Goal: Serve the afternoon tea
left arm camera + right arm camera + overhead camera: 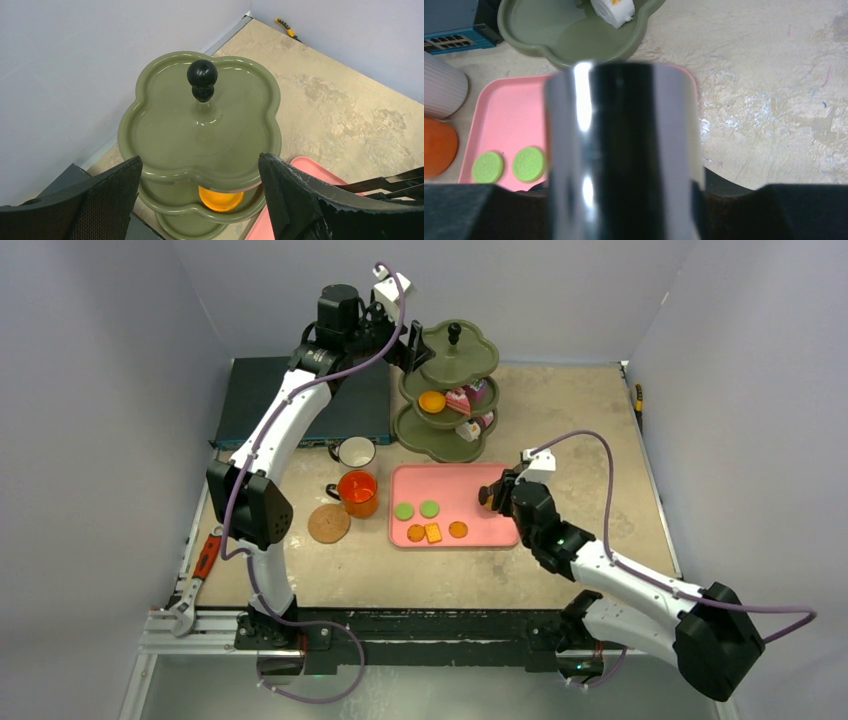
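white mug point(354, 452) and orange mug point(358, 492) sit left of centre on the worktop point(580, 420). at the far edge the left claw point(199, 160) gapes wide by the top tier of the olive-green stand point(440, 430). right claw point(492, 497) over the right end of the pink tray point(470, 485), grip unclear.

No legible text or labels

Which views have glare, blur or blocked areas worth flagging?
Right wrist view: a shiny metal cylinder fills the centre, blurred, with bright vertical glare streaks, hiding part of the pink tray. Left wrist view: the olive-green stand is sharp, its glossy top tier softly reflecting the black knob. Top external view: even light, soft shadows, no strong glare.
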Motion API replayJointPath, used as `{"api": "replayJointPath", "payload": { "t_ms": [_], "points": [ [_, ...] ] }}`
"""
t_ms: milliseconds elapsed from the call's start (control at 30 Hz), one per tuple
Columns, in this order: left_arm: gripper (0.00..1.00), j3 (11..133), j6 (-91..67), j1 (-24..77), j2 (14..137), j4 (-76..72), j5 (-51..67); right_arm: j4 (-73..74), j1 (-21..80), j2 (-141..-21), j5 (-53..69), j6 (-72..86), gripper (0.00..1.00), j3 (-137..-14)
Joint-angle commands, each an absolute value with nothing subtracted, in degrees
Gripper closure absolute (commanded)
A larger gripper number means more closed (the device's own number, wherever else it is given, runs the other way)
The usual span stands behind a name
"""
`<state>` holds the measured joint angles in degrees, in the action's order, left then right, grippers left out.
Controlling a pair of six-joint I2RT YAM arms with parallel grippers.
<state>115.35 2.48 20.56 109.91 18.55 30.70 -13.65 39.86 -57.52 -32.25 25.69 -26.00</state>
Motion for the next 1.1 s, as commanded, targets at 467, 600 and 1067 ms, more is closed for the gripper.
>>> {"api": "replayJointPath", "payload": {
  "t_ms": [467, 600, 1067],
  "points": [
    [0.14, 114.96, 1.67, 20.14, 106.62, 17.36, 31.18, -42.36, 40.44, -76.23, -33.87, 16.27, 0.59, -39.99],
    [0.14, 114.81, 2.25, 20.14, 106.69, 17.79, 31.55, -48.04, 40.44, -82.94, -34.78, 15.81, 0.58, -43.03],
    [0.13, 114.24, 2.54, 20.15, 107.10, 16.56, 31.89, -55.63, 40.43, -95.88, -37.08, 16.33, 0.52, -46.13]
  ]
}}
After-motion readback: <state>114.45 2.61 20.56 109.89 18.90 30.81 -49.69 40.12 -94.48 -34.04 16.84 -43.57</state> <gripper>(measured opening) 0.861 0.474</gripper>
